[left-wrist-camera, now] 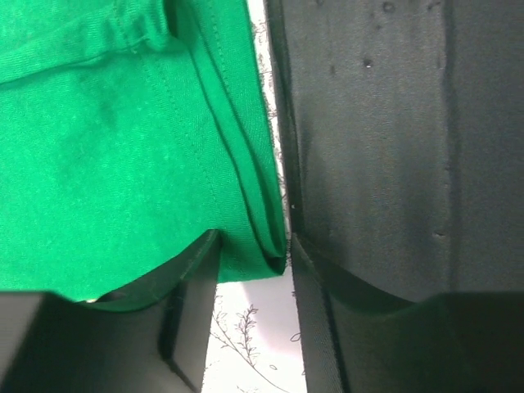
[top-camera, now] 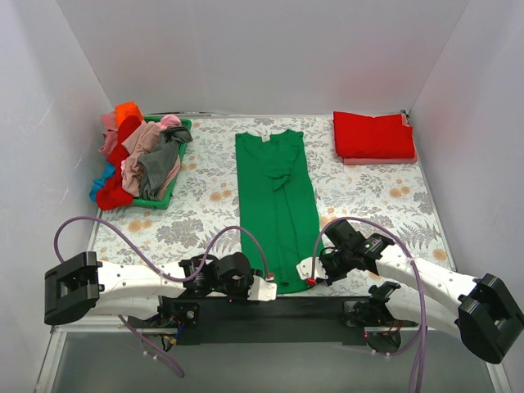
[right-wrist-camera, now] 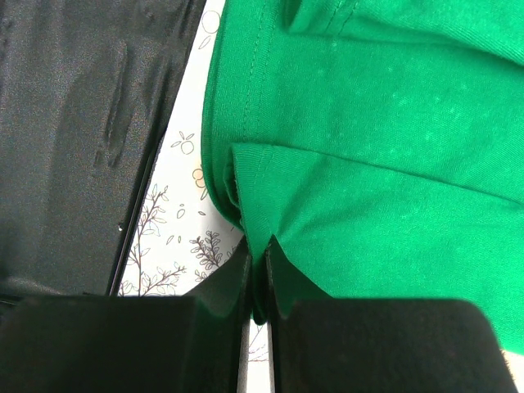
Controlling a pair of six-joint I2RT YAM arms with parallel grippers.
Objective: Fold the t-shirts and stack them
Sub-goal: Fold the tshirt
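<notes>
1. Top external view: the green t-shirt (top-camera: 277, 205) is laid out in the middle of the floral cloth (top-camera: 377, 205). It is folded lengthwise into a long strip, with the collar at the far end and the hem at the near edge.
2. The left gripper (top-camera: 266, 288) and the right gripper (top-camera: 309, 274) are set at the two near hem corners. This is judged to be so that the strip can be lifted evenly and folded away towards the collar.
3. In the right wrist view, the right gripper (right-wrist-camera: 258, 278) is seen pinched nearly closed, with the hem corner of the green t-shirt (right-wrist-camera: 368, 205) clamped between its jaws.
4. In the left wrist view, the left gripper (left-wrist-camera: 254, 278) is seen partly open. The folded hem corner of the green t-shirt (left-wrist-camera: 106, 164) lies in the gap, and no clamp on it is shown yet.
5. The hem lies just beside the black strip (top-camera: 311, 307) at the table's near edge.
6. A folded red t-shirt (top-camera: 374, 135) is placed at the far right corner on a pink t-shirt (top-camera: 381, 160), which is judged to be the start of the stack.
7. A heap of t-shirts (top-camera: 143, 160) is left unfolded in the basket (top-camera: 151, 203) at the far left, so most of the task is judged to remain.
</notes>
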